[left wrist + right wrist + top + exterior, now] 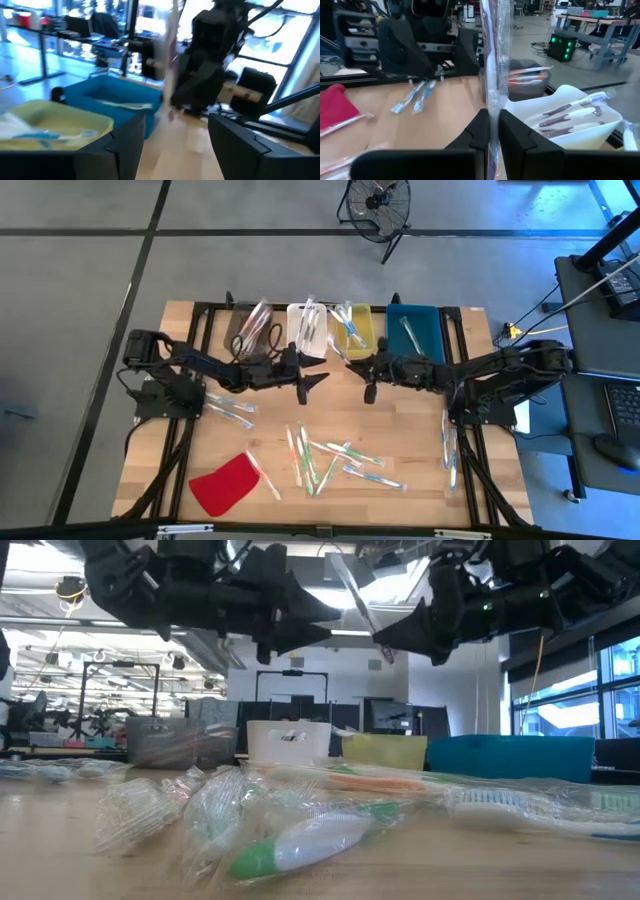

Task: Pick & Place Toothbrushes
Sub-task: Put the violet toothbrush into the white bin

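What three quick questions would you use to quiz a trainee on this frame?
1. True or false: the left gripper is open and empty.
2. The right gripper is shut on: A) a wrapped toothbrush; B) a cup; C) nothing.
3. In the high view, how many bins stand in the row along the table edge?

Key: 1 true; 2 A; 3 four.

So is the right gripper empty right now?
No: in the right wrist view the right gripper is shut on a wrapped toothbrush standing up between its fingers.
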